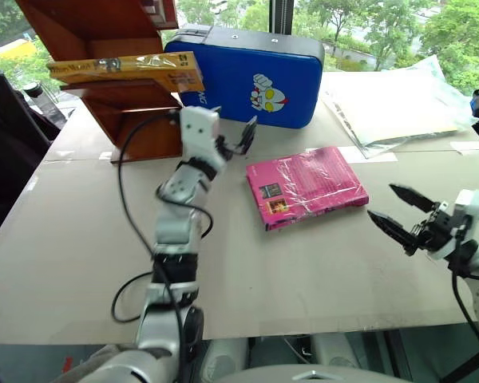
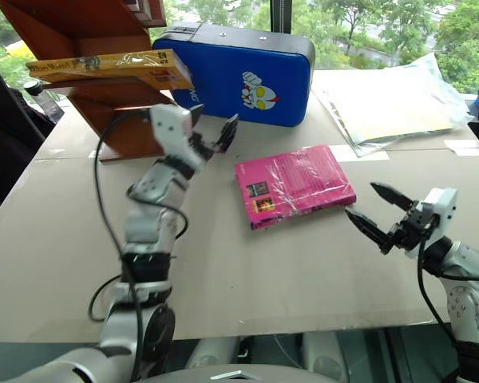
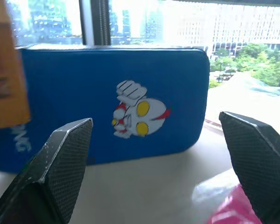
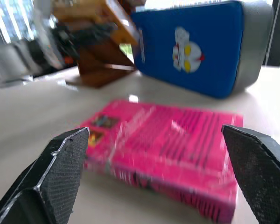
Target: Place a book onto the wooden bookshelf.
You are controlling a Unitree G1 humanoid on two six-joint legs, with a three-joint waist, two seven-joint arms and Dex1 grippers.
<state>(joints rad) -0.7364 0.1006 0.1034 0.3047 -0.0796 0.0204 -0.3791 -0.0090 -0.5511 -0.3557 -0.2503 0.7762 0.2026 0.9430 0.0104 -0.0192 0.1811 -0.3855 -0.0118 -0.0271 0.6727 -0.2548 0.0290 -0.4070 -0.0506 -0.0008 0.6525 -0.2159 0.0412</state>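
The yellow-orange book [image 1: 128, 70] in clear wrap lies flat on a board of the reddish-brown wooden bookshelf [image 1: 140, 124] at the table's far left, one end sticking out toward the blue case. My left gripper [image 1: 238, 137] is open and holds nothing. It hangs just right of the bookshelf and below the book's protruding end, pointing at the case. My right gripper [image 1: 381, 201] stands open and empty low over the table at the near right, a short way right of a magenta-pink book [image 1: 307, 185]. In the right wrist view that pink book [image 4: 168, 140] lies ahead between the spread fingers [image 4: 60, 168].
A blue padded case [image 1: 247, 76] with a cartoon face stands upright behind the pink book, right of the bookshelf. Clear plastic sleeves with papers [image 1: 391, 104] lie at the far right. The table is covered in brown cardboard [image 1: 319, 271]. A black cable loops along my left arm.
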